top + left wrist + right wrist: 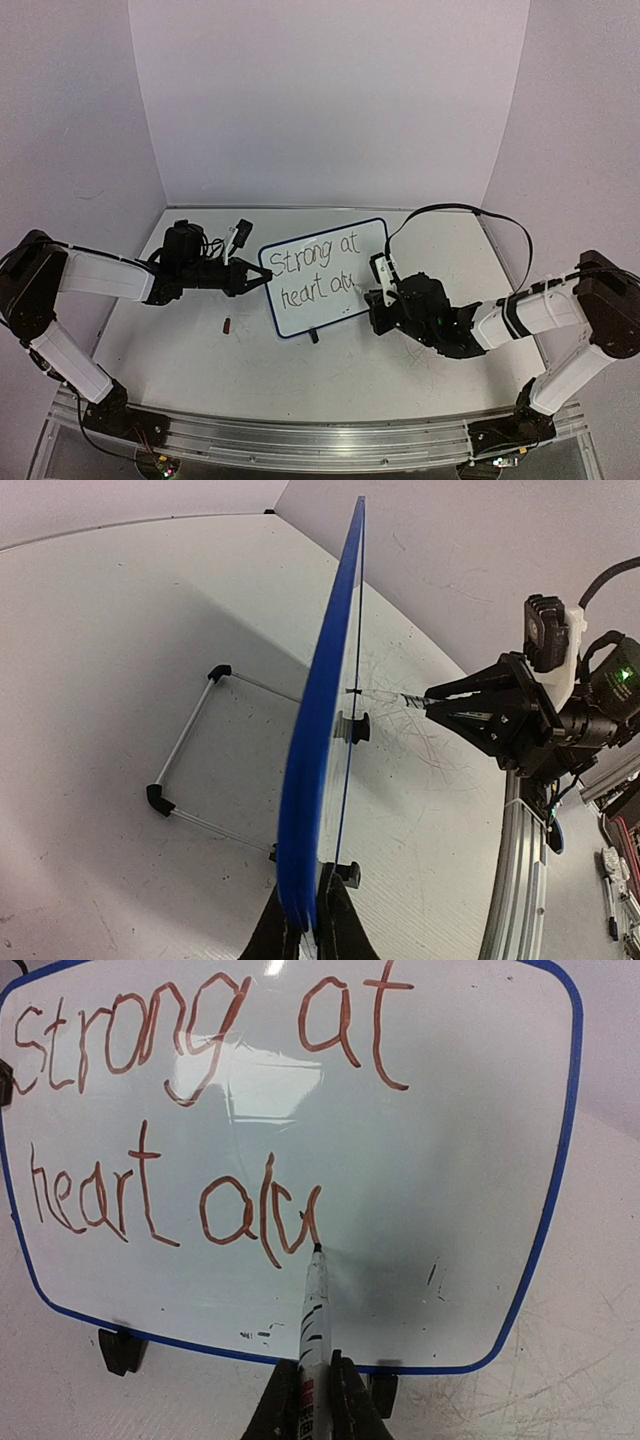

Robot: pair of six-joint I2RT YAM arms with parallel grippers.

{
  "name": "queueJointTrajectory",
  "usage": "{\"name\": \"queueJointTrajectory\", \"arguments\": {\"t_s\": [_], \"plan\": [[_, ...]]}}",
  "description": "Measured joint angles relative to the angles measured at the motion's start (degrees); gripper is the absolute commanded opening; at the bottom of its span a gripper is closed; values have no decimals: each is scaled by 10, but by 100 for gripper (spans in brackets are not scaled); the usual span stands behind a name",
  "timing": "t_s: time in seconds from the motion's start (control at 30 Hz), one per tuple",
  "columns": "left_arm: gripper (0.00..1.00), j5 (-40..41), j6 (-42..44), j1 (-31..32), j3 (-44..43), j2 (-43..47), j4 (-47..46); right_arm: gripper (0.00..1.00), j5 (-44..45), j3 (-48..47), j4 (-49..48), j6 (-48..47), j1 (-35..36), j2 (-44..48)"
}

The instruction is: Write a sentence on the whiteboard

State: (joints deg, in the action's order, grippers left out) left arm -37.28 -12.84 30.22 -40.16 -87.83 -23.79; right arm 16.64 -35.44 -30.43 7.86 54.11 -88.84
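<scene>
The right tool is clamping a white striped marker, tip touching the small blue-rimmed whiteboard. The left tool is pinching that board's edge, mid-bench toward the back edge of the scuffed white bench. The handwritten sentence is reading "Strong at heart alw", leaving "ays." to write. Plain pale walls are enclosing the bench.

The upright whiteboard split the tabletop, the left end effector at one edge, the right end effector pressing a marker to its face. Open surface lay in front, save a small dark object.
</scene>
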Motion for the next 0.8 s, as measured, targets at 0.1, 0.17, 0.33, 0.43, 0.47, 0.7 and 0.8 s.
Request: {"name": "queueJointTrajectory", "arguments": {"t_s": [0.1,0.17,0.33,0.43,0.47,0.7,0.8], "plan": [[0,0,0,0,0,0,0,0,0,0,2,1,0,1],[0,0,0,0,0,0,0,0,0,0,3,2,0,1],[0,0,0,0,0,0,0,0,1,0,5,2,0,1],[0,0,0,0,0,0,0,0,3,0,4,2,0,1],[0,0,0,0,0,0,0,0,4,0,4,1,0,1],[0,0,0,0,0,0,0,0,18,-5,-1,-6,0,1],[0,0,0,0,0,0,0,0,24,-10,-5,-9,0,1]]}}
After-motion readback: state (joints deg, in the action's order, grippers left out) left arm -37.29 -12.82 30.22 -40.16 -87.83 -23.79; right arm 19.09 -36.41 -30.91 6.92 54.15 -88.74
